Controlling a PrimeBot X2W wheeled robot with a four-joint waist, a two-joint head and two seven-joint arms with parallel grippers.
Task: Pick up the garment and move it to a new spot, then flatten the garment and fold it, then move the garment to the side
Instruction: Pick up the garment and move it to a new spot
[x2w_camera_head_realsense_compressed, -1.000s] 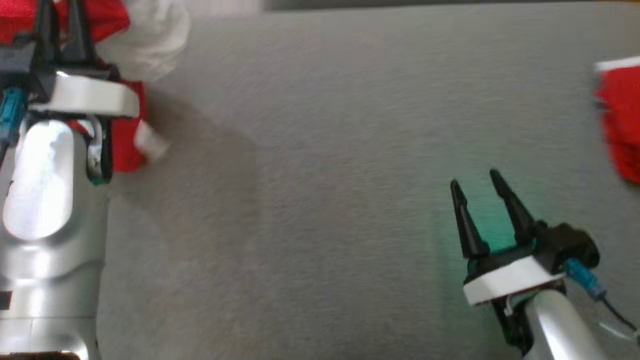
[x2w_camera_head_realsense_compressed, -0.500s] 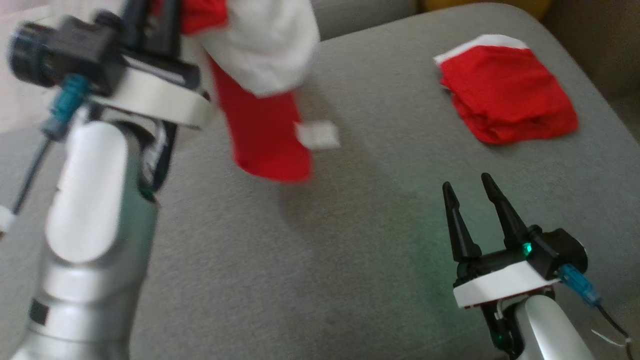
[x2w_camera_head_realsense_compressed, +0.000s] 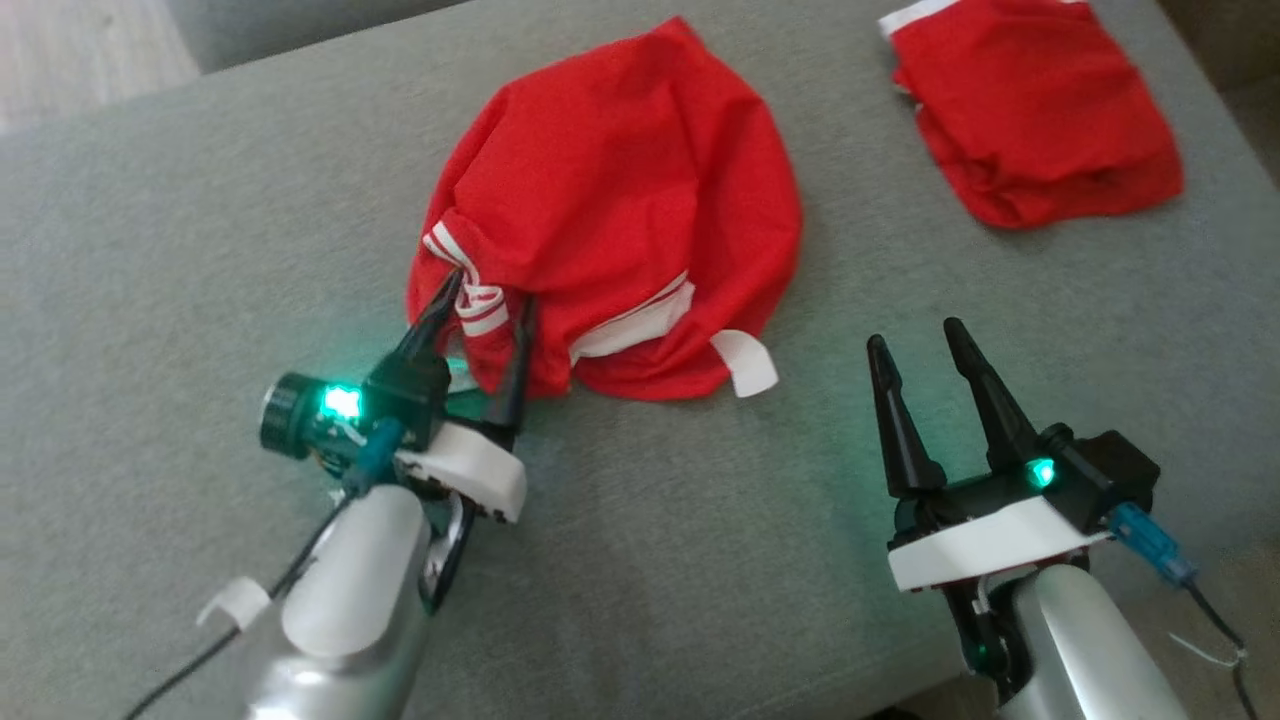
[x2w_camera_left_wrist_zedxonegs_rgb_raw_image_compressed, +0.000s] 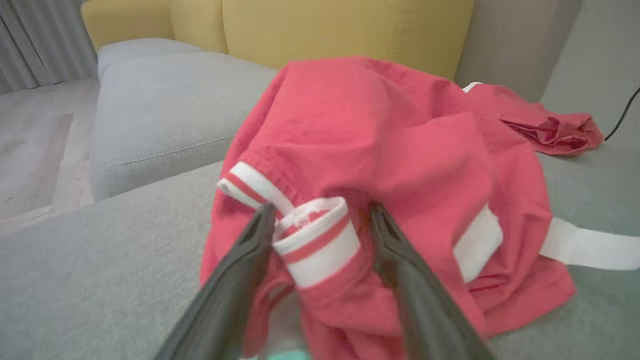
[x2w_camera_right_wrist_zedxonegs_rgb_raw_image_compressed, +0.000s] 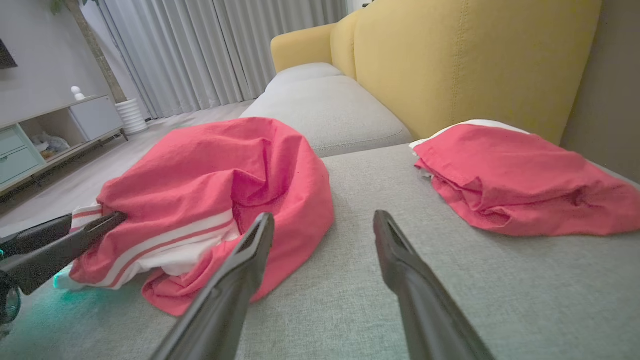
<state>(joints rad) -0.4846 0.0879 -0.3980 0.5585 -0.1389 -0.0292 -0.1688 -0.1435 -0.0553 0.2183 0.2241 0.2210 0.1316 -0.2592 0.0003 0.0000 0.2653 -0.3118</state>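
The left gripper (x2w_camera_head_realsense_compressed: 490, 290) has its two long dark fingers spread apart. A white-and-red striped ribbed band (x2w_camera_left_wrist_zedxonegs_rgb_raw_image_compressed: 317, 240) lies loosely between them, not pinched. The band belongs to a crumpled red cloth garment with white trim (x2w_camera_head_realsense_compressed: 620, 170). The garment spreads away beyond the fingertips as a rounded heap on the grey woven sofa cushion (x2w_camera_head_realsense_compressed: 650, 560). A short white strip (x2w_camera_head_realsense_compressed: 745, 362) sticks out from the heap's near edge, on the side toward the other arm. The right gripper (x2w_camera_head_realsense_compressed: 915, 335) is near that side of the heap but not touching it. Its fingers are also spread, with only bare cushion between them. Further beyond its fingertips, well apart from the heap, lies a flatter red cloth piece with a white edge (x2w_camera_head_realsense_compressed: 1040, 120). A yellow upholstered backrest (x2w_camera_right_wrist_zedxonegs_rgb_raw_image_compressed: 475, 55) rises just behind it.
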